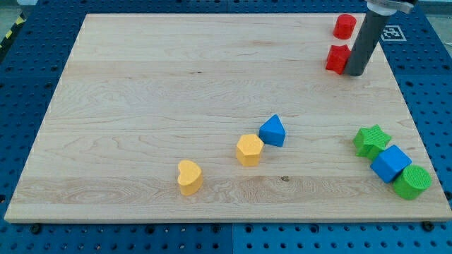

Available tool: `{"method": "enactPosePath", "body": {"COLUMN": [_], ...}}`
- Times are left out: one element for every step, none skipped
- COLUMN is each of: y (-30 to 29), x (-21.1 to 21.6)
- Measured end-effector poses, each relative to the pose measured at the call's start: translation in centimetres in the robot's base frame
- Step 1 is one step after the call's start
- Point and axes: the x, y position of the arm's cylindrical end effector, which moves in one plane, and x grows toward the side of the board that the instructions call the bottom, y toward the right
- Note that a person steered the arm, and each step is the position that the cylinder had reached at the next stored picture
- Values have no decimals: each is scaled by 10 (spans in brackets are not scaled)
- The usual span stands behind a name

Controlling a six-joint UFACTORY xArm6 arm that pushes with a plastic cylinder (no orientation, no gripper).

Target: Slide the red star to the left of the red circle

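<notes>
Pale wood board [176, 85], blue pegged table [21, 77]. Red circle [345, 26], red star [337, 58]. My tip [354, 73] dark grey. Blue triangle [273, 131], blue cube [390, 163]. Yellow hexagon [249, 149], yellow heart [189, 177]. Green star [371, 140], green cylinder [412, 182].

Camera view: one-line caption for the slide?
My tip touches the red star's right side, just below the red circle, near the board's top right.

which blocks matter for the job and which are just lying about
Job:
red star, touching my tip on the tip's left
red circle, above the star

Lying about:
yellow heart
yellow hexagon
blue triangle
green star
blue cube
green circle
</notes>
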Motion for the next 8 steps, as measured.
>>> {"method": "enactPosePath", "body": {"y": [-12,-47,-54,-54,-54,-54,-54,-54], "x": [-3,-3,-14,-41,-63,-74,-97,-112]}}
